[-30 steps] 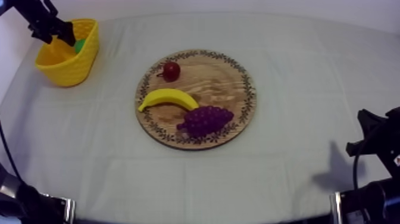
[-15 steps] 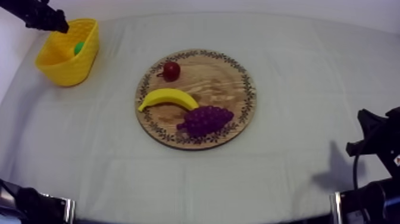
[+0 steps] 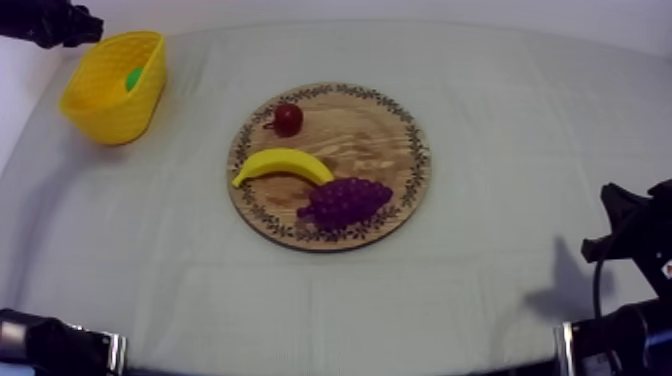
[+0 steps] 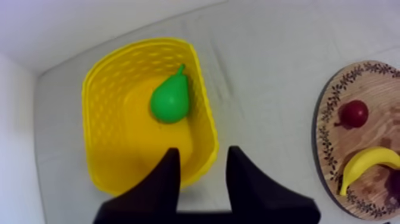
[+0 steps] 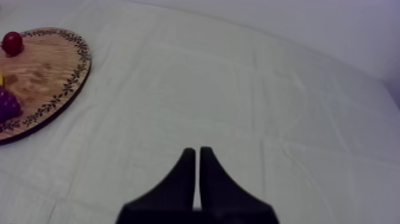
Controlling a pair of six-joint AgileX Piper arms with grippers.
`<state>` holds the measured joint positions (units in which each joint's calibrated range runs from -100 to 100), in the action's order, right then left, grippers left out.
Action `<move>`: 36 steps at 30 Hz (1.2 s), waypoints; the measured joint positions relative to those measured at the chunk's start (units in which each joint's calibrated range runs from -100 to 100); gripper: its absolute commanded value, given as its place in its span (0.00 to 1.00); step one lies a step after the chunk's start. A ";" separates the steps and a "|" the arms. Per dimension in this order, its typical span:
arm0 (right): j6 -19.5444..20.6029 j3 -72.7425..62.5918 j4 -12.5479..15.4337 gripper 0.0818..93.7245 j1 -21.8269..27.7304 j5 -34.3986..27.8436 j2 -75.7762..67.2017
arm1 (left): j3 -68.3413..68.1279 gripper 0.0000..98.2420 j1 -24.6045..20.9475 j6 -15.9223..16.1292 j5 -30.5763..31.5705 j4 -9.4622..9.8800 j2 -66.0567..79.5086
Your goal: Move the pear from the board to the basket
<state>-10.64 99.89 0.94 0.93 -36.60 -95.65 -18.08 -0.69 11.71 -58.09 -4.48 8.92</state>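
Two tools are at work here, and we take them one by one. Our left tool [image 4: 203,152] hangs over the near wall of the basket [image 4: 104,83]. Its fingers [image 4: 169,176] stand apart and nothing is between them. The pear [image 4: 170,100] lies on the floor of the basket, apart from the tool, with its stem end close to the wall on the side of the board [image 4: 331,113].

Seen from above, the basket [image 3: 100,112] stands on the worktop [image 3: 500,120] at 10 o'clock from the board [image 3: 385,140], well apart from it. The pear [image 3: 133,77] shows there as a green patch behind the rim. Our left arm [image 3: 45,22] comes in at 10 o'clock from the basket, near its rim.

Three fruits lie on the board: the small red fruit [image 3: 288,119] at 11 o'clock, the banana [image 3: 283,164] at 9 o'clock, and the grapes [image 3: 345,202] at 6 o'clock, just beside the banana's end.

Our right tool [image 5: 197,150] has its fingers pressed together as a narrow wedge and holds nothing. It is above bare cloth [image 5: 250,89], with the board at 10 o'clock from it. From above, our right arm [image 3: 630,235] sits low at 4 o'clock from the board, well apart from it.
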 measured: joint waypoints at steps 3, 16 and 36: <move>-0.03 0.00 0.00 0.00 0.00 0.00 0.00 | -3.45 0.19 0.42 0.14 3.11 -0.60 3.55; -0.06 0.00 0.00 0.00 0.00 0.00 0.00 | -13.77 0.08 1.31 -0.54 8.80 -1.24 14.13; -0.03 0.00 0.00 0.00 0.00 0.00 0.00 | -38.79 0.00 4.73 -0.82 23.00 -1.47 36.23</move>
<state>-10.66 99.89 0.94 0.93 -36.60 -95.65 -56.88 4.03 10.89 -35.09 -5.95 45.15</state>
